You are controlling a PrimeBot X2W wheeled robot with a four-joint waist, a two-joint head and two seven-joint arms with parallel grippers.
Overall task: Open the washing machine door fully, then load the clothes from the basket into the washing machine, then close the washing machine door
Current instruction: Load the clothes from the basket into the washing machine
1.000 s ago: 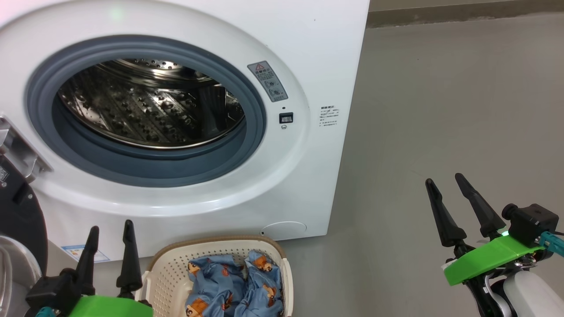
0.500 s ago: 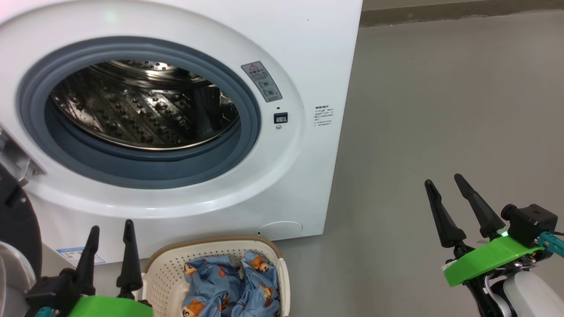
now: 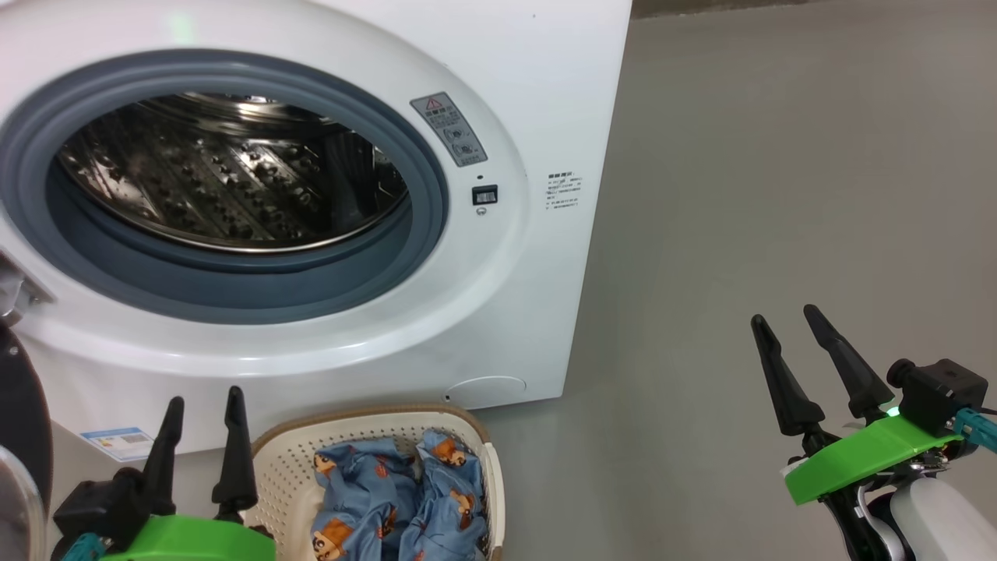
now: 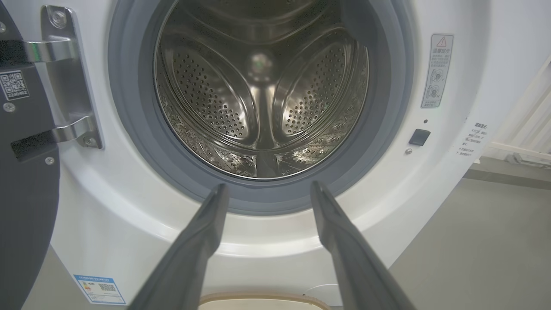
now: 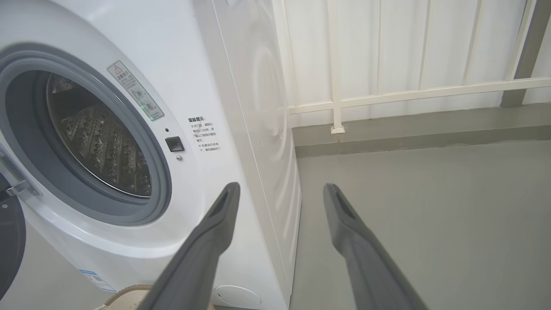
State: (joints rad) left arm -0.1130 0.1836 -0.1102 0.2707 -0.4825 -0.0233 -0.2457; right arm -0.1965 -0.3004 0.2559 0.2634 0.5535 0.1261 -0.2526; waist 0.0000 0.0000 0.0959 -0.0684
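The white washing machine [image 3: 545, 93] fills the upper left of the head view, its steel drum [image 3: 226, 171] bare inside the grey gasket. The black washing machine door [image 3: 15, 405] hangs swung open at the far left on its metal hinge [image 4: 69, 77]. Below the machine stands the cream basket [image 3: 374, 425], holding blue bear-print clothes [image 3: 397, 491]. My left gripper [image 3: 205, 397] is open just left of the basket, and in its wrist view the left gripper [image 4: 269, 186] points at the drum mouth. My right gripper [image 3: 783, 315] hangs open over the floor, well right of the machine.
Grey floor [image 3: 779, 195] stretches to the right of the machine. A white railing [image 5: 387, 92] and wall stand behind it. The basket rim [image 4: 258, 298] sits directly below my left fingers.
The whole head picture has slid left and a little up, so the camera has moved. Both grippers stay open with nothing in them.
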